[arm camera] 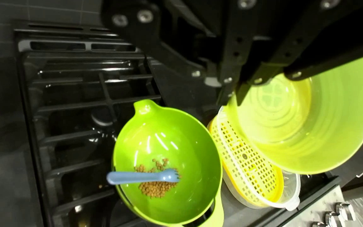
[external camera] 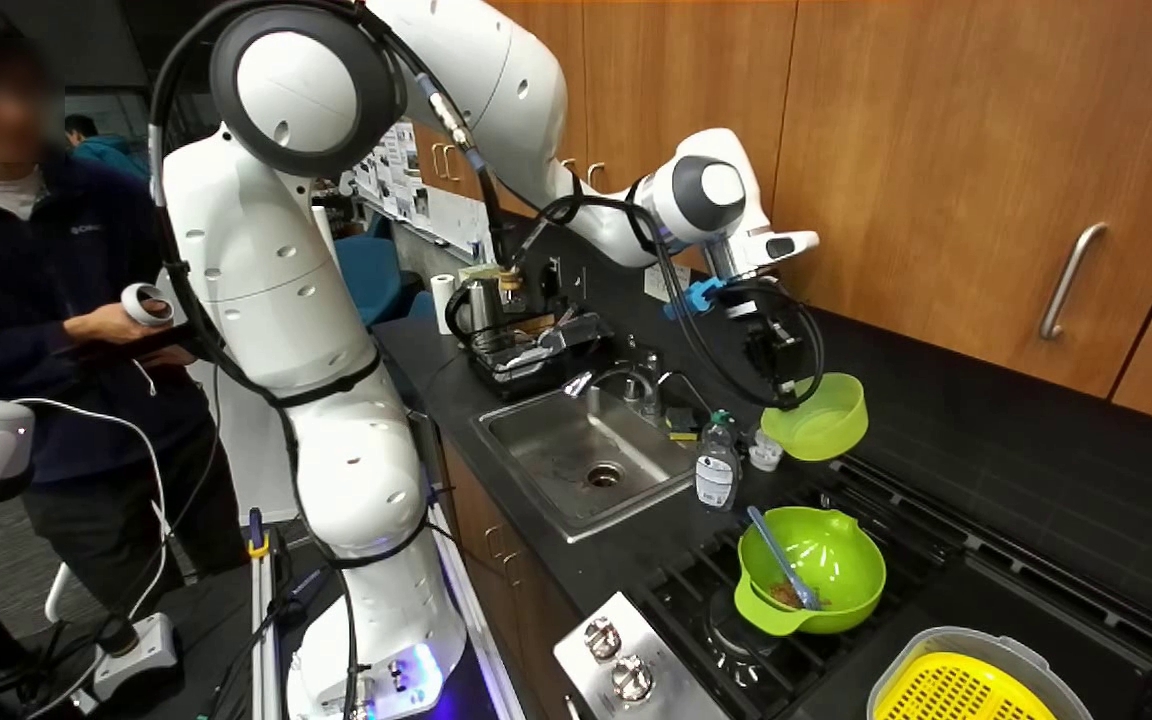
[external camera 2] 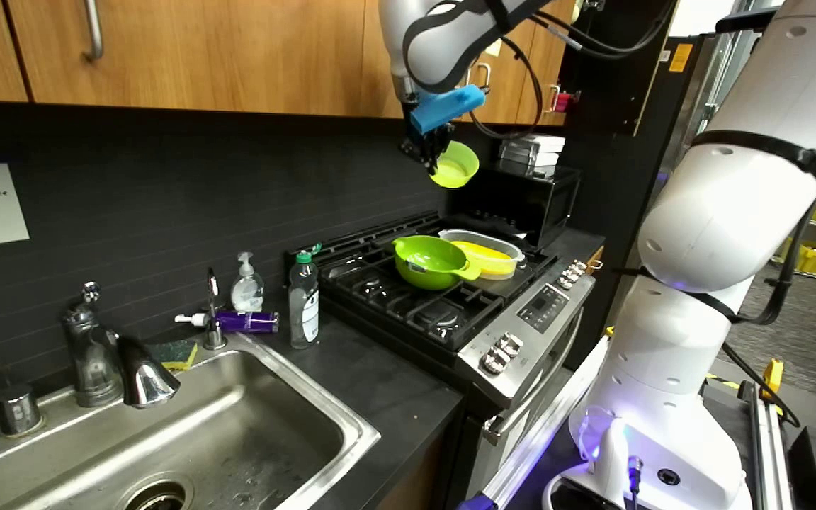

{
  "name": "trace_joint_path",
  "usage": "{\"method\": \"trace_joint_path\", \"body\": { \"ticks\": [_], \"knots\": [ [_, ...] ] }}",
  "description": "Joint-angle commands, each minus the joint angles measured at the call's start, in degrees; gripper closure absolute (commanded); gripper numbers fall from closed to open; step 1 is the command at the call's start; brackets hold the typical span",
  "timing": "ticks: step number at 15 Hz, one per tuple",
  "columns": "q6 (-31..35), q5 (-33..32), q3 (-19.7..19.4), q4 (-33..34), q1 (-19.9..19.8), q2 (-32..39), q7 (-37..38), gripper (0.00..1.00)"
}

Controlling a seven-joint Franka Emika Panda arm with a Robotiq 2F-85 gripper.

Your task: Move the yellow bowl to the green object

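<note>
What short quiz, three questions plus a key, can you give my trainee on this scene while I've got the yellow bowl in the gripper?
1. Fill in: the gripper holds the yellow bowl by its ____.
2. Multiple choice: the blue utensil lies in: a) the sink; b) the green bowl; c) the yellow strainer.
3. True or false: the yellow bowl sits inside the green bowl.

Key:
1. Rim.
2. b.
3. False; it hangs tilted in the gripper, apart from the green bowl.
</note>
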Motion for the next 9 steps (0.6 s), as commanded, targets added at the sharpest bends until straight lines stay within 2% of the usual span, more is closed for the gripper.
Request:
{"method": "trace_joint_path", "body": {
  "ticks": [1, 9],
  "knots": [
    [-3.7, 3.0, -0.2, 0.3, 0.6, -0.4, -6.4, 0.99],
    [-9.5, 5.0, 0.8, 0.4, 2.2, 0.3, -17.4, 0.99]
  ]
}}
